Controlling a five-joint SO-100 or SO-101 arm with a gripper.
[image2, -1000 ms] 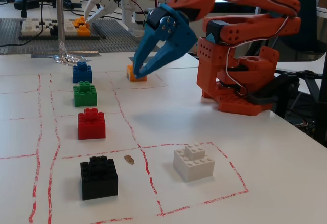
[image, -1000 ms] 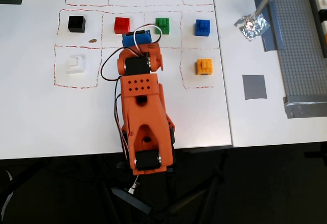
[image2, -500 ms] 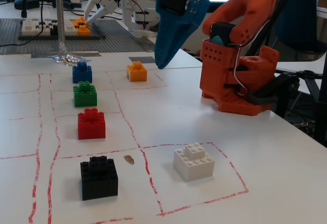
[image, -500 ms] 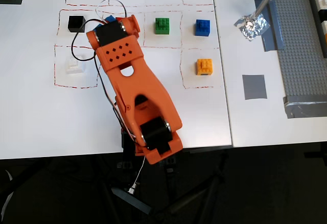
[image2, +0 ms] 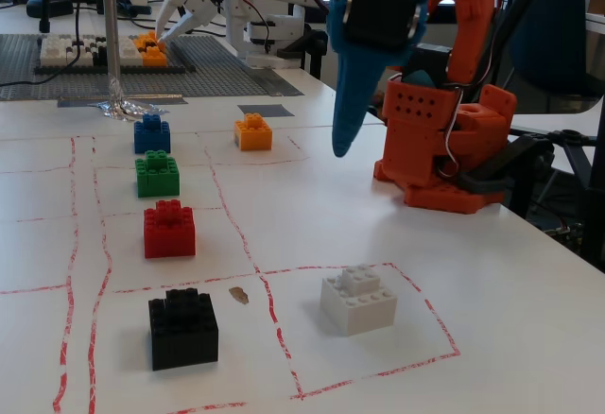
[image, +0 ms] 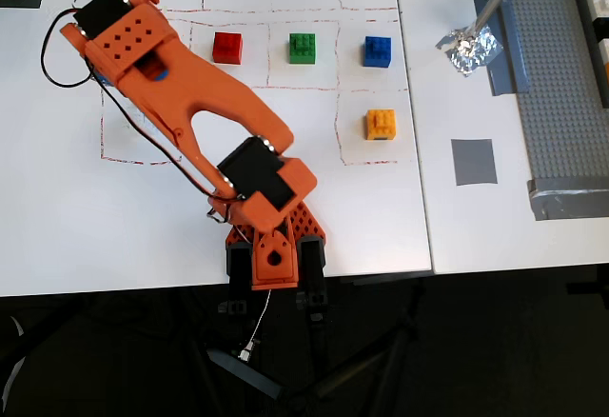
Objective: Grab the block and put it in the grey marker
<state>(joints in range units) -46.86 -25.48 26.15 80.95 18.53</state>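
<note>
1. Orange arm (image: 190, 103) reaches from its base at the table's near edge up toward the top left corner in the overhead view; gripper end sits over the top left cells of the red grid.
2. Gripper (image2: 342, 145) in the fixed view: one blue finger (image2: 354, 83) hangs pointing down, tip above the table, touching nothing. Second finger isn't visible, so I can't tell whether the jaws are apart or together. Nothing seen held.
3. White block (image2: 357, 299) sits flat on the table inside a red-outlined cell in the fixed view foreground, stud up. It's below and in front of the blue finger, clearly apart from it. In the overhead view it's hidden under the arm.
4. Grey marker (image: 473, 161) is a flat square on the right-hand table panel, right of the orange-yellow brick (image: 381, 124), near the long grey baseplate (image: 561, 103). Nothing on it. In the fixed view it shows as a dark patch (image2: 265, 110) just behind the orange-yellow brick.
5. Black brick (image2: 182, 327) sits left of the white block in the next cell.
6. Red (image: 227, 48), green (image: 303, 48) and blue (image: 378, 51) bricks form a row, one per cell.
7. Crumpled foil (image: 469, 48) lies at the foot of a metal rod, above the grey marker in the overhead view.
</note>
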